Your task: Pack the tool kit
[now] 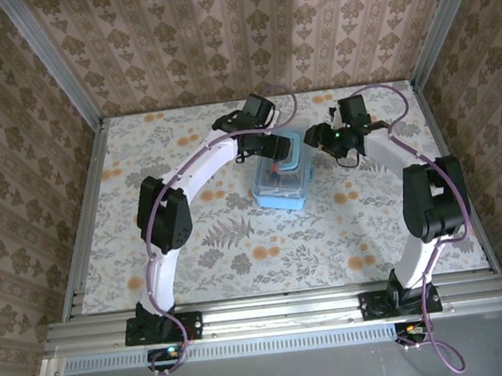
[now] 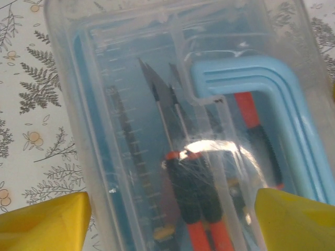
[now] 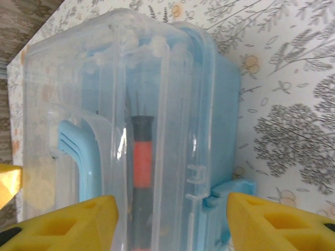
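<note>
The tool kit case stands mid-tabletop between both arms, with its clear lid down over the blue base. Tools lie inside, among them screwdrivers with orange-and-black grips. The left pincer hovers above the lid, fingers spread wide and pinching nothing, placed, by judgement, to steady the lid. The right pincer is also spread and straddles the case's edge above the blue latch — well placed to press it home. The latch appears unfastened — glare leaves this uncertain
</note>
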`<state>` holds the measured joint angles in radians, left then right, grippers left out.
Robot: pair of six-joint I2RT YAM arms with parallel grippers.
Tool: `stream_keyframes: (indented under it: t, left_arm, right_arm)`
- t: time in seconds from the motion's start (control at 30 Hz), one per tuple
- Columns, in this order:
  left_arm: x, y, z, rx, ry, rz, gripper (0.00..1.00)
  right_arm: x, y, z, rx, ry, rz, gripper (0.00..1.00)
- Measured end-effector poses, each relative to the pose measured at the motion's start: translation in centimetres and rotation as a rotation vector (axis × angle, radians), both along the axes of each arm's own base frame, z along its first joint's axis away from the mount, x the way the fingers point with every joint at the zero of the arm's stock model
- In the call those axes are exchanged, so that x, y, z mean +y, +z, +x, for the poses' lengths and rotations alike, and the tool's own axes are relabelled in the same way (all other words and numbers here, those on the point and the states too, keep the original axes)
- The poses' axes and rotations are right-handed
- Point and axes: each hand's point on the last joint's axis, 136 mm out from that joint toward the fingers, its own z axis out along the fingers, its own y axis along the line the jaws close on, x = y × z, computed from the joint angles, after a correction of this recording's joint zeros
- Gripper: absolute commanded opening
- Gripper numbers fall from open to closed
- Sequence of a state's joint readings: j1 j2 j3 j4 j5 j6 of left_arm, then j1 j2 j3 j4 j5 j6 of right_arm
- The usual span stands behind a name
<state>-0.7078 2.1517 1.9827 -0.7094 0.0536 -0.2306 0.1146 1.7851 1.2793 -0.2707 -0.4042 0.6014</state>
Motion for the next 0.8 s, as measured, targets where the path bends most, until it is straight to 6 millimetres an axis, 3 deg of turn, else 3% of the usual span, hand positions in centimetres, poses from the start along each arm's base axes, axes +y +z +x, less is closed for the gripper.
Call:
stream_keyframes:
  t: [0.17, 0.37, 0.67, 0.8]
  left_arm:
    - [0.4, -0.1, 0.6, 0.004, 0.010, -0.006, 0.78]
    - [1.8, -0.3, -0.1, -0.014, 0.032, -0.034, 0.77]
    - [6.8, -0.5, -5.1, 0.001, 0.105, -0.046, 0.76]
    - [8.6, -0.5, -7.2, 0.020, 0.120, -0.030, 0.79]
  right_arm:
    - [0.7, 0.3, 0.7, -0.017, 0.018, 0.018, 0.45]
    - [2.2, 0.3, 0.3, -0.073, 0.033, 0.028, 0.40]
    - [7.4, 0.4, -3.1, -0.106, 0.124, 0.035, 0.38]
    - [8.6, 0.6, -4.9, -0.083, 0.156, 0.034, 0.43]
